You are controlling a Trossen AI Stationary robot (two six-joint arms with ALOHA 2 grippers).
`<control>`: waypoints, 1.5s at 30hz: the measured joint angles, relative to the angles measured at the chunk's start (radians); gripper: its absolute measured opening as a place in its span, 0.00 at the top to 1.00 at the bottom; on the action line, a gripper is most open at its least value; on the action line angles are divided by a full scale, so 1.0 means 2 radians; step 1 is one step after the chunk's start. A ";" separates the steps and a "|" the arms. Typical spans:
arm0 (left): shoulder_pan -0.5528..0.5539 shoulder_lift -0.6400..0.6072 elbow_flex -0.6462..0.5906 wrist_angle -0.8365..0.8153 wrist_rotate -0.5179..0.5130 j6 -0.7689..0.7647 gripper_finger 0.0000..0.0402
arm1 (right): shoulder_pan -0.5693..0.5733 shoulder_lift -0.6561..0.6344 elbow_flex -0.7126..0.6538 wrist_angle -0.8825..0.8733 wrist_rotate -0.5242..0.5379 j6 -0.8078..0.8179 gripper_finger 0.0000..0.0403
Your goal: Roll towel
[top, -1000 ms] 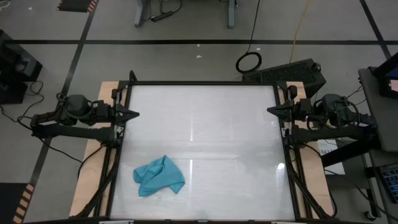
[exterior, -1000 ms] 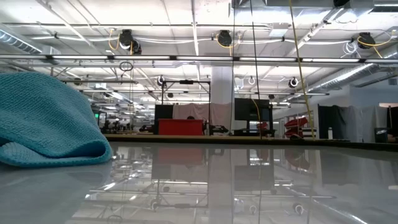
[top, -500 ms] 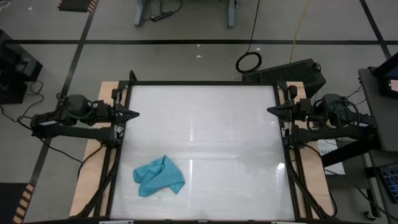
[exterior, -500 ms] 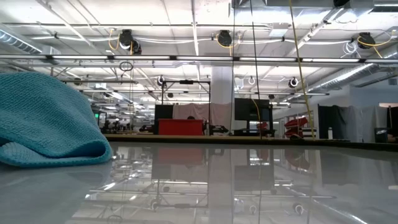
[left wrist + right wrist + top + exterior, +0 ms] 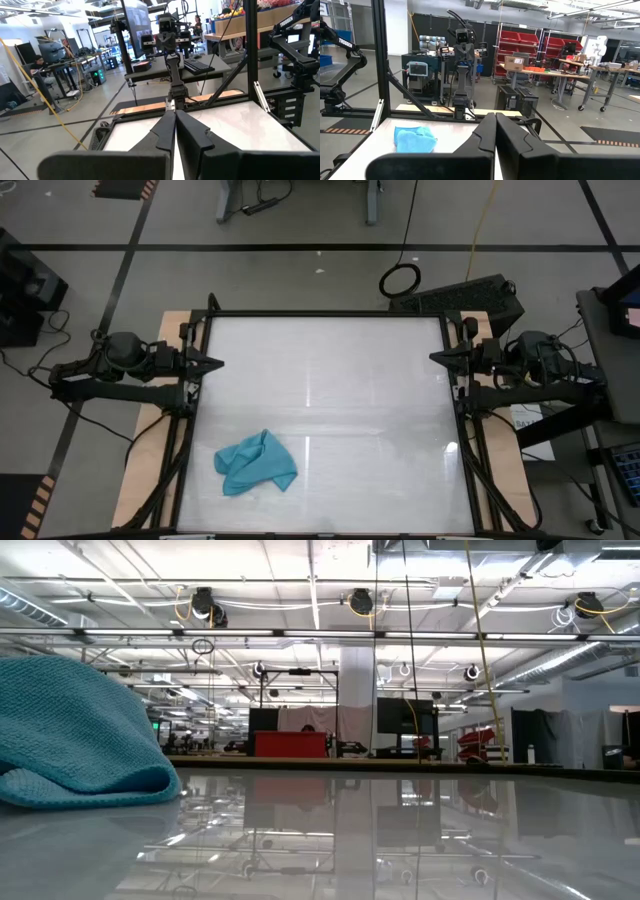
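White bench (image 5: 330,390) fills the middle of the high view, w/ grey floor around it and a big workshop room beyond: ceiling lights, a red cabinet (image 5: 290,744) far back in the low view, red shelving (image 5: 520,52) in the right wrist view. Towel (image 5: 256,463) lies crumpled in a loose heap near the bench's front-left corner, not flat, not rolled; in the low view it bulks up close at the frame's left (image 5: 80,735), resting on the glossy top, and in the right wrist view it shows as a small teal patch (image 5: 415,138) across the bench. Left gripper (image 5: 212,364) sits at the bench's left edge, approx. mid-depth, pointing inward, jaws pressed together w/ nothing between them; its own fingers (image 5: 162,132) meet in a thin line in the left wrist view. Right gripper (image 5: 436,357) mirrors it at the right edge, jaws likewise closed on nothing, fingers (image 5: 485,135) touching. Both grippers well apart from the towel. A person (image 5: 37,65) sits at a desk in the room behind, seen from the left wrist view.
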 joint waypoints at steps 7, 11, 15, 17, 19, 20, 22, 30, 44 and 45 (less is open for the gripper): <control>0.000 0.000 0.000 0.000 0.000 0.000 0.94 | 0.000 0.000 0.000 0.000 0.000 0.000 1.00; 0.000 0.000 0.000 0.000 0.000 0.000 0.94 | 0.000 0.000 0.000 0.000 0.000 0.000 1.00; 0.000 0.000 0.000 0.000 0.000 0.000 0.94 | 0.000 0.000 0.000 0.000 0.000 0.000 1.00; 0.000 0.000 0.000 0.000 0.000 0.000 0.94 | 0.000 0.000 0.000 0.000 0.000 0.000 1.00; 0.000 0.000 0.000 0.000 0.000 0.000 0.94 | 0.000 0.000 0.000 0.000 0.000 0.000 1.00; 0.000 0.000 0.000 0.000 0.000 0.000 0.94 | 0.000 0.000 0.000 0.000 0.000 0.000 1.00; 0.000 0.000 0.000 0.000 0.000 0.000 0.94 | 0.000 0.000 0.000 0.000 0.000 0.000 1.00; 0.000 0.000 0.000 0.000 0.000 0.000 0.94 | 0.000 0.001 0.000 0.020 -0.001 0.089 1.00; 0.000 0.000 0.000 0.000 0.000 0.000 0.94 | 0.002 0.133 0.001 0.178 -0.055 0.210 1.00; 0.000 0.000 0.000 0.000 0.000 0.000 0.94 | 0.002 0.151 0.001 0.185 -0.063 0.210 1.00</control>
